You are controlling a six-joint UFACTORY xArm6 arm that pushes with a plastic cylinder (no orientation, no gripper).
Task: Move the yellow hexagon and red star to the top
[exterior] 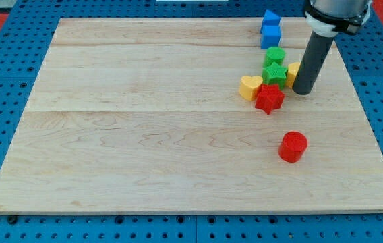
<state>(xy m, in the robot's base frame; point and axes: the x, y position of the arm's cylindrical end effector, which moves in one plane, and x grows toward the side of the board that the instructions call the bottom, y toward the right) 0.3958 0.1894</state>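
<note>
The red star (269, 98) lies right of the board's middle, touching a yellow heart (250, 87) on its left and a green star (274, 73) above it. The yellow hexagon (292, 72) shows only as a sliver, mostly hidden behind my rod, right of the green star. My tip (304, 91) rests on the board just right of the red star and against the yellow hexagon's right side.
A green block (275, 57) sits above the green star. A blue block (270, 30) stands near the top edge. A red cylinder (292, 146) lies alone below the cluster. The wooden board (144, 121) rests on a blue pegboard.
</note>
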